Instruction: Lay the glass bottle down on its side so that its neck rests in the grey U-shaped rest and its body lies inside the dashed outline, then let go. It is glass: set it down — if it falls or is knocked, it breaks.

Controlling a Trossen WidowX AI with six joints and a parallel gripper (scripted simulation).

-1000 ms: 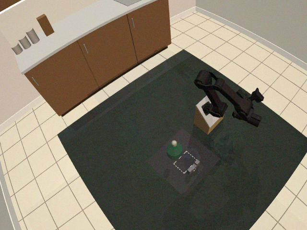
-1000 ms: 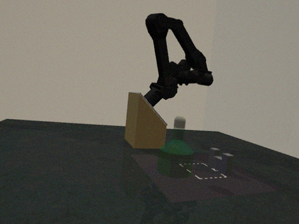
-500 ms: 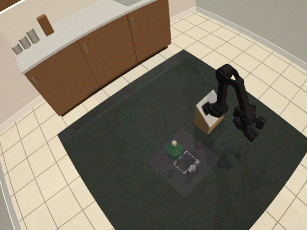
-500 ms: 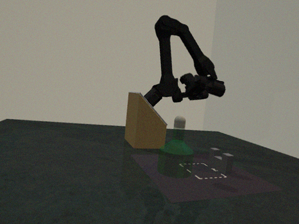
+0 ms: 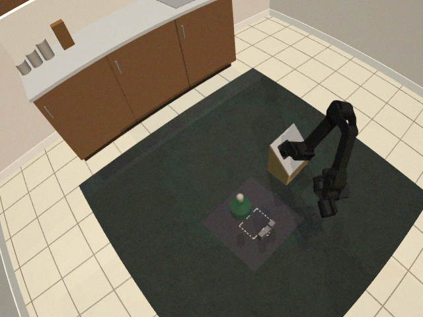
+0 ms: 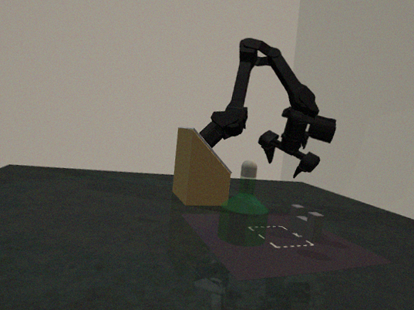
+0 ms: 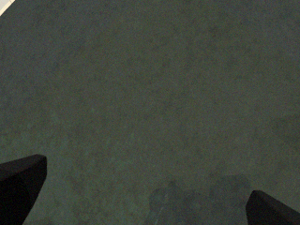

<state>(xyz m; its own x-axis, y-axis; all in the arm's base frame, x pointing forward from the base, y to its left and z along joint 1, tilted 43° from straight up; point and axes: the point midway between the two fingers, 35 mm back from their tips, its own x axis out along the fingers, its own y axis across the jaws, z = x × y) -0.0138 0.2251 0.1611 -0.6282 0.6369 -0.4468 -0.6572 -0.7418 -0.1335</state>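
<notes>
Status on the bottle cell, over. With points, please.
End effector (image 5: 322,197) (image 6: 282,168) (image 7: 150,187) open, empty, above the table. Glass bottle (image 5: 240,207) (image 6: 242,224) upright on the mauve mat (image 5: 254,257) (image 6: 243,265), beside the dashed outline (image 5: 246,232) (image 6: 293,247). Nothing visible inside outline.

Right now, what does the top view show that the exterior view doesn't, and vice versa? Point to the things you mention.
Only top: the wooden cabinets (image 5: 153,71), the pale counter (image 5: 102,37) and the tiled floor (image 5: 44,218).
Only exterior: the see-through side wall of the green bottle's body, below its shoulder, at full height.
Both: the upright bottle (image 5: 240,207) (image 6: 242,224), grey rest (image 5: 265,232) (image 6: 313,226), dashed outline (image 5: 246,232) (image 6: 293,247) and open hand (image 5: 319,201) (image 6: 282,169).
</notes>
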